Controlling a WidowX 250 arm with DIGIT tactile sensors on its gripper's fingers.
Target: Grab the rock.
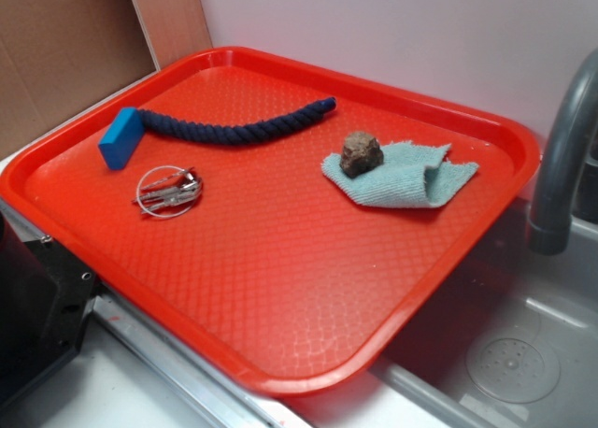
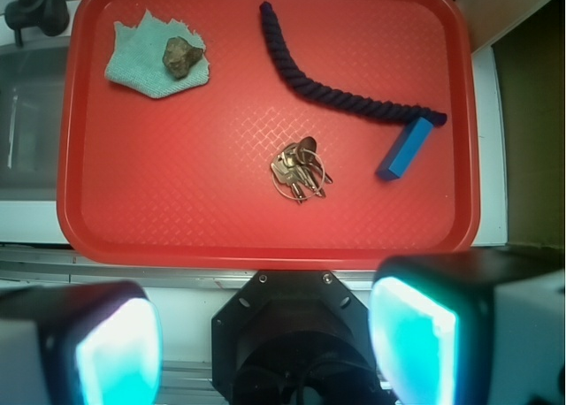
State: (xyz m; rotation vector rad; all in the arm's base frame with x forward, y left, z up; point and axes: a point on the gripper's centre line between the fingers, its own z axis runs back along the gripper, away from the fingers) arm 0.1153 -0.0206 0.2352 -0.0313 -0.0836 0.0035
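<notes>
Rock (image 2: 181, 56) on teal cloth (image 2: 141, 69), red tray (image 2: 177, 228), jaws (image 2: 265, 334) wide, empty

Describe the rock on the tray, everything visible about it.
The rock is a small, lumpy brown-grey stone with a rough, pitted surface. It sits on a crumpled pale teal cloth near one end of it, touching only the cloth. Both lie on the red tray, apart from the navy rope, keys and blue block. The gripper is nowhere near it, its jaws open.
</notes>
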